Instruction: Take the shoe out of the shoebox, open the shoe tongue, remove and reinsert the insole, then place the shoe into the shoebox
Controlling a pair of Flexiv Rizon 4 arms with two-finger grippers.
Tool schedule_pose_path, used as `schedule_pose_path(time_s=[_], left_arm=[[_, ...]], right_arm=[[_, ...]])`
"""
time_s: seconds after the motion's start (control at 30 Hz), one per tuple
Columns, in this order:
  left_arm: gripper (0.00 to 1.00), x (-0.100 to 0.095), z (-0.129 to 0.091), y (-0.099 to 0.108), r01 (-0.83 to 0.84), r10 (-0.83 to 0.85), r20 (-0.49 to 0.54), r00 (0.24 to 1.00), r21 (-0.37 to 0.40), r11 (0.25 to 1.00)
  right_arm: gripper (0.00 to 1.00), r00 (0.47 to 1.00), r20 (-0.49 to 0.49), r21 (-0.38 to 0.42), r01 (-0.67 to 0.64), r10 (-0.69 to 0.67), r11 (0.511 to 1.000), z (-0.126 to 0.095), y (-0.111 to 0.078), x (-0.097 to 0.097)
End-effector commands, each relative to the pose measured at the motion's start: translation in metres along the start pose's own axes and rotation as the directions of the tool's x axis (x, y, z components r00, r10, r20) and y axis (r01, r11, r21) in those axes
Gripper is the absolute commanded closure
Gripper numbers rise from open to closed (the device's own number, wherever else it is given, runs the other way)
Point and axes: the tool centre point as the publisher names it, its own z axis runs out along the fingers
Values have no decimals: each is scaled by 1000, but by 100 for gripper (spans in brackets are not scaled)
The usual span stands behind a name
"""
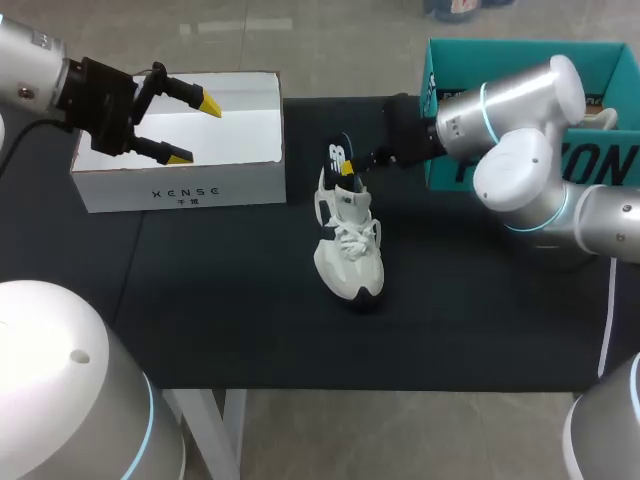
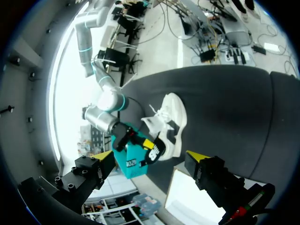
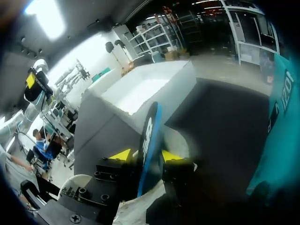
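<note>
With the shoe (image 1: 347, 250) out on the table, my right gripper (image 3: 145, 155) clamps the partly raised insole (image 3: 149, 126), my left gripper (image 1: 195, 130) hangs apart; reinsertion and boxing remain.

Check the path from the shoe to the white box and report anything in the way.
Only bare table lies between the shoe and the white box. The left gripper hangs open above the box's opening, so it may crowd a drop there.
</note>
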Motion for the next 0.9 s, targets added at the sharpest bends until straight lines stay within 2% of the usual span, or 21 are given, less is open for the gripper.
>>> schedule_pose_path(time_s=[0.03,0.07,0.1,0.2,0.5,0.6,0.63,0.67,0.7,0.83,0.9], left_arm=[[0,0,0,0,0,0,-4,1000,0,1000],[0,0,0,0,0,0,-4,1000,0,1000],[0,0,0,0,0,0,-4,1000,0,1000],[0,0,0,0,0,0,-4,1000,0,1000],[0,0,0,0,0,0,-4,1000,0,1000],[0,0,0,0,0,0,-4,1000,0,1000],[0,0,0,0,0,0,-4,1000,0,1000],[0,0,0,0,0,0,-4,1000,0,1000],[0,0,0,0,0,0,-4,1000,0,1000],[0,0,0,0,0,0,-4,1000,0,1000],[0,0,0,0,0,0,-4,1000,0,1000]], right_arm=[[80,1000,4,5,3,-3,1000,10,18,-10],[87,1000,5,4,3,-3,1000,11,18,-10],[100,1000,6,3,2,-2,1000,11,19,-10],[100,1000,8,5,-9,9,1000,13,12,-8],[100,997,-35,53,-63,65,997,20,-26,15],[100,997,-37,55,-69,71,996,19,-30,17],[94,997,-37,55,-70,72,996,18,-30,16],[67,997,-35,54,-71,73,996,17,-27,15],[61,997,-31,47,-65,67,997,15,-23,13],[64,999,-18,27,-40,41,999,12,-3,4],[74,999,-12,20,-30,30,999,13,6,-1]])
